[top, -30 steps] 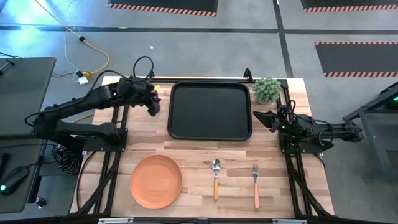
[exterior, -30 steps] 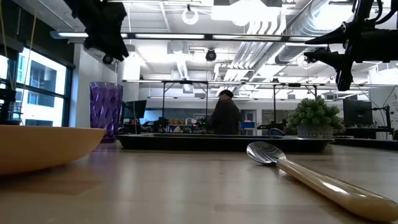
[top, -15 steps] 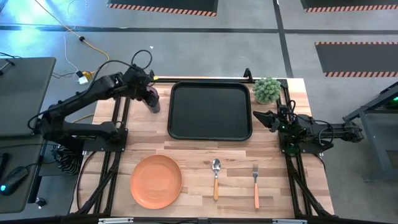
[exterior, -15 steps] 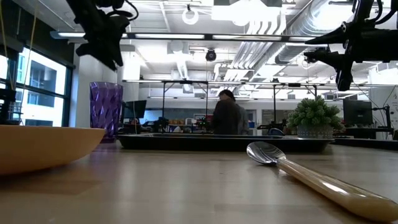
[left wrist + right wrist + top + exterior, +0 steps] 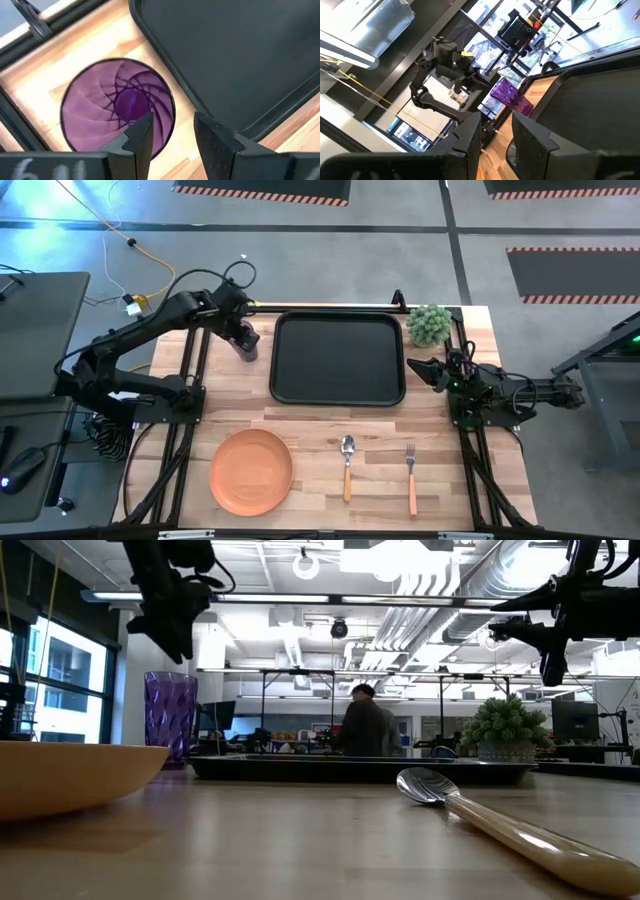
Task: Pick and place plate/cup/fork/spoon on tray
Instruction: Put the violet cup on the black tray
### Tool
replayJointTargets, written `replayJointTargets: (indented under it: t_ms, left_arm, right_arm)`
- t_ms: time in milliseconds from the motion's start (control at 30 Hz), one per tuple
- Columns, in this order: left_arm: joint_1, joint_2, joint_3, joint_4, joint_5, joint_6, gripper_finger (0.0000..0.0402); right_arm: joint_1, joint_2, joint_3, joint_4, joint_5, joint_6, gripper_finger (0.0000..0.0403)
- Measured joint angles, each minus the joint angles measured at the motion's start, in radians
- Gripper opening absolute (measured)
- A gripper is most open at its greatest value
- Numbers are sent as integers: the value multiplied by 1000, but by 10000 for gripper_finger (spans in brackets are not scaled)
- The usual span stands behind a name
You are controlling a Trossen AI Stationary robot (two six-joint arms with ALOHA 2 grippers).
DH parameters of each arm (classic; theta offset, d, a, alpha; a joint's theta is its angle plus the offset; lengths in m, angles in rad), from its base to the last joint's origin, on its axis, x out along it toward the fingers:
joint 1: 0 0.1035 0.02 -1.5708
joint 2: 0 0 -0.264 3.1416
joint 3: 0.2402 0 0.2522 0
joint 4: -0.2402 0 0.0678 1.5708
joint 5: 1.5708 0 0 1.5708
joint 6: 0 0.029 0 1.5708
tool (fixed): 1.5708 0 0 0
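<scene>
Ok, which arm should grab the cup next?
Left. The left gripper hangs directly above the cup, fingers open, beside the tray. The right gripper waits at the tray's far side, away from it.

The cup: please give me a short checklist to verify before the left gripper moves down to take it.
1. The left gripper is above the cup: ok; the left wrist view looks straight down into it.
2. Fingers open: ok, there is a gap between them.
3. One finger each side of the cup's rim: ok; the gap sits over the rim, on the side toward the tray.
4. Cup upright on the table: ok, it stands beside the tray in the low view.
5. Tray free to receive it: ok, nothing lies in it.
6. The right gripper out of the way: ok, it waits at the tray's right edge.
</scene>
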Motion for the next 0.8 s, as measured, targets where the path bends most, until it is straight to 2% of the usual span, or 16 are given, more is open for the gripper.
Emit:
replayJointTargets:
  t_ms: [700, 800]
  left_arm:
    - [0, 139, 0, -3, 6, -10, 131]
    - [0, 157, 0, -2, -22, -11, 131]
  right_arm:
    - [0, 0, 0, -22, 3, 0, 103]
    - [0, 0, 0, -22, 3, 0, 103]
